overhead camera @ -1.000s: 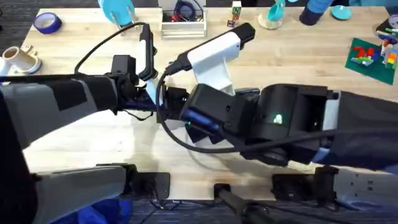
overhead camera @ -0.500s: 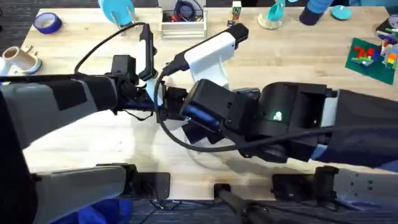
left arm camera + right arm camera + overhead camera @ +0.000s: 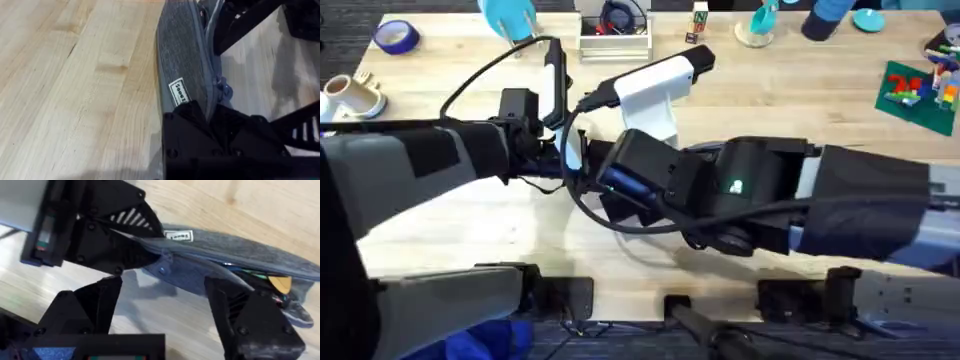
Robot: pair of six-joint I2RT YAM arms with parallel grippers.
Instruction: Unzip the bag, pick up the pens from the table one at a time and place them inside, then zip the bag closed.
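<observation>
Right tool [image 3: 165,315]: spread wide, pinching nothing, hangs just above the bag [image 3: 235,255] with one finger on each side of its zipper line. Sits over what looks like the small pull [image 3: 162,271], close to the end held by the other arm.

Left tool [image 3: 200,107]: pressed together on the end of the bag, pinching the fabric right by the white label. Holds that end a little above the bench [image 3: 60,75].

Since a second ago: right arm slid toward 9 o'clock in the overhead view, its white link [image 3: 655,85] drawn in toward the centre. Left arm unmoved. Reads as a closing approach on the pull, with the left pinch serving as the brace.

Bag: lies long on the bench, just to the 9 o'clock side of centre, under the two crossed wrists. Gapes along the top away from the held end, with yellow and green things [image 3: 277,282] showing inside. Cannot tell whether the pens are among them. Probably near the zipping stage, with the pull to be drawn away from the left tool.

Room: tight between the two tools, nearly touching at the held end, so little margin for a sideways slip. Open bench toward 9 o'clock and 6 o'clock. Clutter well apart along the 12 o'clock edge: tape roll [image 3: 395,37] and wire tray [image 3: 613,40].
</observation>
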